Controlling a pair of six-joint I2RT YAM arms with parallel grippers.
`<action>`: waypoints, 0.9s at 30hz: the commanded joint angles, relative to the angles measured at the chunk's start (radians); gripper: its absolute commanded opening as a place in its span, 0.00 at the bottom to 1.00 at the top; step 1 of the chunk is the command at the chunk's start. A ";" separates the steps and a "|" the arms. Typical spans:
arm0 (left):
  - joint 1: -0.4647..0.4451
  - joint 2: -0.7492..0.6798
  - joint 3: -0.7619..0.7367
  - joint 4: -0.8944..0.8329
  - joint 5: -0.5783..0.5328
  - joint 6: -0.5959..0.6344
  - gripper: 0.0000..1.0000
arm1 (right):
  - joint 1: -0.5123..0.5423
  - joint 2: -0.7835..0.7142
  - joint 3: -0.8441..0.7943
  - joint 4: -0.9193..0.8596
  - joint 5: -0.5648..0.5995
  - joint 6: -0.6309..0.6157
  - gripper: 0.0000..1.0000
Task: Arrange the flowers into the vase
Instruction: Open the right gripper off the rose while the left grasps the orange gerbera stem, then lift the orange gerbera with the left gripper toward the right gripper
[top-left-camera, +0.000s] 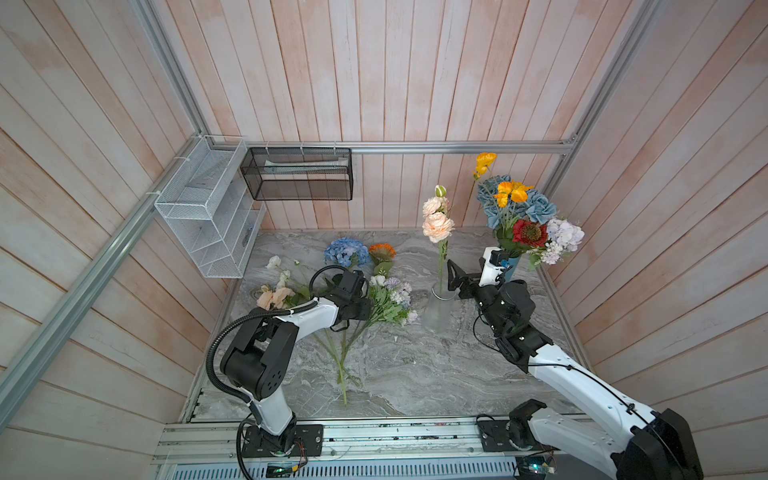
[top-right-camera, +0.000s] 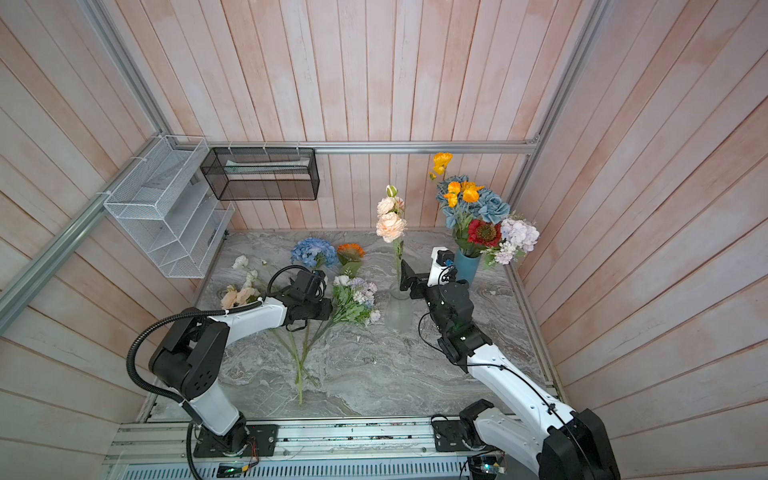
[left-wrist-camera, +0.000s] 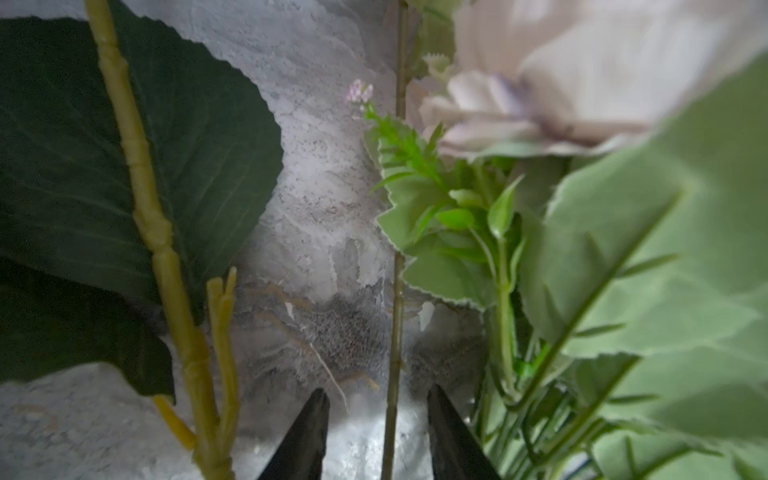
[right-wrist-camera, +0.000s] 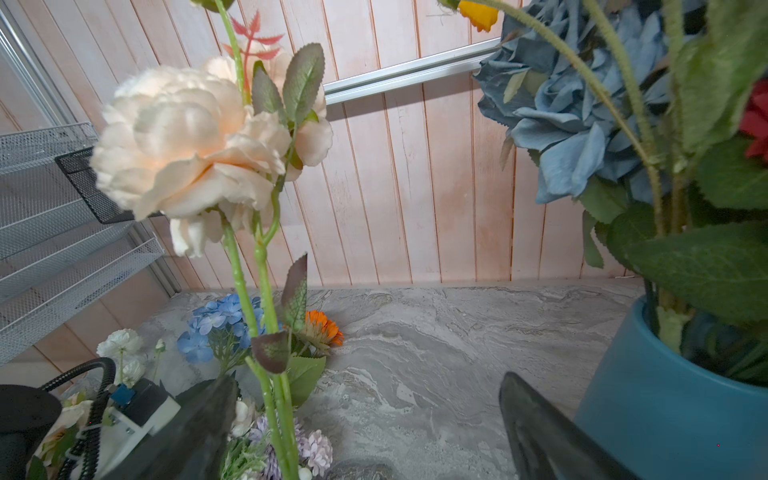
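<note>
A clear glass vase (top-left-camera: 437, 311) (top-right-camera: 398, 311) stands mid-table with a peach flower (top-left-camera: 438, 226) (right-wrist-camera: 187, 141) upright in it. My right gripper (top-left-camera: 451, 275) (top-right-camera: 404, 275) (right-wrist-camera: 368, 378) is open beside its green stem (right-wrist-camera: 272, 399), which passes close to one finger. More flowers lie on the left: a blue hydrangea (top-left-camera: 347, 251), an orange daisy (top-left-camera: 382, 250), white sprigs (top-left-camera: 275, 264), peach blooms (top-left-camera: 274, 297) and a lilac bunch (top-left-camera: 392, 297). My left gripper (left-wrist-camera: 376, 397) is down among them, jaws apart, with a thin stem (left-wrist-camera: 395, 332) between them, untouched.
A blue vase (top-left-camera: 512, 266) (right-wrist-camera: 665, 415) holding a full bouquet (top-left-camera: 523, 216) stands at the back right, close behind my right wrist. White (top-left-camera: 203, 208) and black (top-left-camera: 297, 174) mesh baskets hang on the back left wall. Loose stems (top-left-camera: 343, 365) trail toward the front.
</note>
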 joint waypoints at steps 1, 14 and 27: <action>-0.005 0.022 0.025 -0.014 -0.023 0.013 0.40 | -0.007 -0.020 -0.017 0.024 0.018 0.007 0.98; -0.007 0.042 0.017 0.015 -0.019 -0.007 0.04 | -0.011 -0.018 -0.015 0.026 0.022 0.013 0.98; -0.008 -0.190 0.002 0.128 -0.041 -0.015 0.00 | -0.015 -0.019 0.009 0.027 0.021 0.004 0.98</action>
